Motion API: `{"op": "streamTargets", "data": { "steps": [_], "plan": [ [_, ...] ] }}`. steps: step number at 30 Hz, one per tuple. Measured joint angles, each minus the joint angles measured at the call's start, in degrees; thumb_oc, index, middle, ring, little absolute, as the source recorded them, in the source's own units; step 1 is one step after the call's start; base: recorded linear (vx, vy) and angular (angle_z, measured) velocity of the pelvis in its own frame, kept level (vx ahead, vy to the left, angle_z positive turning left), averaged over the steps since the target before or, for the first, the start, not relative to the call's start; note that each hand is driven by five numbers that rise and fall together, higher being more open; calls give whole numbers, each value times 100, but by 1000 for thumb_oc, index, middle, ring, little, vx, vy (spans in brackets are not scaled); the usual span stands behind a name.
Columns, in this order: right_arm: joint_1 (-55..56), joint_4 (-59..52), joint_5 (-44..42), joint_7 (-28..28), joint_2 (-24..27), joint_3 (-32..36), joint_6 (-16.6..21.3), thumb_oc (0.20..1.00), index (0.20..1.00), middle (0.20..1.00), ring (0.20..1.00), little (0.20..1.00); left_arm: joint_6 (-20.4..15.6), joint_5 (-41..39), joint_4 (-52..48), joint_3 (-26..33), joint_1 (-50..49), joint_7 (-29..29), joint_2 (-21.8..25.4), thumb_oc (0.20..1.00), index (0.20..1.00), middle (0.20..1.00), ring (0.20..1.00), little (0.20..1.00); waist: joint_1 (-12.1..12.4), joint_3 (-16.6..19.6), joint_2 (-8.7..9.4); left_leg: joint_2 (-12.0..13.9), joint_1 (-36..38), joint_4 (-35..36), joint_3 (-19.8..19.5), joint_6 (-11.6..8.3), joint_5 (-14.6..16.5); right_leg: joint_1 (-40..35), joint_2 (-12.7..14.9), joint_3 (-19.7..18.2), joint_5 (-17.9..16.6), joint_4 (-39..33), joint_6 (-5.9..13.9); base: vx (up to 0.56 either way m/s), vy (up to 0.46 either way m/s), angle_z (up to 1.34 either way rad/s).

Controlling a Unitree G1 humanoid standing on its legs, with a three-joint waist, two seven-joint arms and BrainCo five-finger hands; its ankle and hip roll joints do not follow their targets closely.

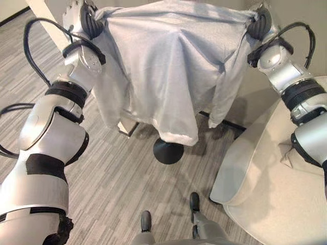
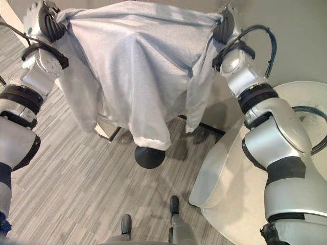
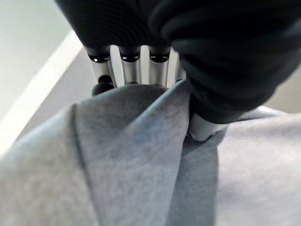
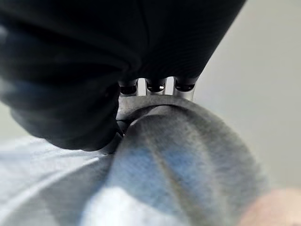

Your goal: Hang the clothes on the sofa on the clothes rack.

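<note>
Grey plank flooring (image 1: 112,178) runs under me, with the pale sofa (image 1: 276,173) off to my right. I see both hands raised: the left hand (image 1: 87,20) and the right hand (image 1: 260,23) each have fingers curled into a shoulder of the grey sweatshirt (image 1: 158,71), which hangs spread between them (a black round base (image 1: 168,151) sits on the floor below its hem).

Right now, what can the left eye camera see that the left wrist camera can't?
The left eye view alone shows the right hand, the cream sofa, the striped floor and a round black base under the cloth. The left wrist view alone shows the left hand's fingers up close, curled into the fabric. Both show the grey garment held by the left hand.
</note>
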State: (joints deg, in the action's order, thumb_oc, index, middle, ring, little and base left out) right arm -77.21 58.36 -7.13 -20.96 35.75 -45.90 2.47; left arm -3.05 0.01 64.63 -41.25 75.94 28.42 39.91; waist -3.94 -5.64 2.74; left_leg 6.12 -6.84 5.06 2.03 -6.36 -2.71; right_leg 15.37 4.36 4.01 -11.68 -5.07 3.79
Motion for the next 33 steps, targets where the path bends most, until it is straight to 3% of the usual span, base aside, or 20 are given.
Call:
{"op": "streamTargets", "data": {
  "steps": [6,14,19,20,21,22,29,33],
  "plan": [
    [697,-175,50,55,-354,401,66,200,200,200,200,200,0,18,-43,312,-763,-155,-474,200,200,200,200,200,8,-123,-1,-14,110,2,-4,-1,1,-123,15,12,2,-1,2,0,0,0],
    [1208,-359,91,56,-477,763,141,200,200,200,200,200,20,11,-218,519,-1099,-168,-728,200,200,200,200,200,22,-156,12,-9,145,3,-3,-7,-12,-151,16,9,67,-3,88,0,0,0],
    [1549,-665,-84,47,-618,1028,180,200,200,200,200,200,27,-208,-625,806,-1315,-164,-875,200,200,200,200,200,18,-259,-75,-1,206,2,-14,-1,-25,-217,8,23,42,-3,60,0,0,0],
    [1612,-747,-118,37,-622,1113,180,639,639,639,639,639,31,-371,-689,884,-1348,-164,-889,206,206,206,206,206,21,-266,-86,0,204,2,-14,-1,-24,-217,6,26,12,-3,19,19,5,4],
    [1725,-884,-188,26,-638,1251,190,1000,1000,1000,1000,1000,34,-484,-867,1101,-1459,-154,-927,526,526,526,526,526,22,-269,-91,2,207,2,-17,-1,-24,-223,6,30,11,-3,18,19,8,4],
    [1855,-997,-279,13,-652,1369,194,1000,1000,1000,1000,1000,29,-625,-1023,1273,-1569,-156,-972,1000,1000,1000,1000,1000,23,-274,-98,3,216,2,-28,-1,-24,-241,8,42,11,-3,18,23,8,7],
    [2689,-1431,-653,-13,-724,1815,207,1000,1000,1000,1000,1000,33,-809,-1478,1676,-2092,-164,-987,1000,1000,1000,1000,1000,26,-287,-119,2,368,3,-106,7,-15,-433,23,128,26,-4,35,34,8,6],
    [3369,-2297,-613,-7,-579,2501,192,1000,1000,1000,1000,1000,28,-978,-2206,2086,-2647,-187,-962,1000,1000,1000,1000,1000,26,-290,-129,27,526,6,-94,18,-2,-607,28,130,149,-6,142,78,13,0]
  ]
}}
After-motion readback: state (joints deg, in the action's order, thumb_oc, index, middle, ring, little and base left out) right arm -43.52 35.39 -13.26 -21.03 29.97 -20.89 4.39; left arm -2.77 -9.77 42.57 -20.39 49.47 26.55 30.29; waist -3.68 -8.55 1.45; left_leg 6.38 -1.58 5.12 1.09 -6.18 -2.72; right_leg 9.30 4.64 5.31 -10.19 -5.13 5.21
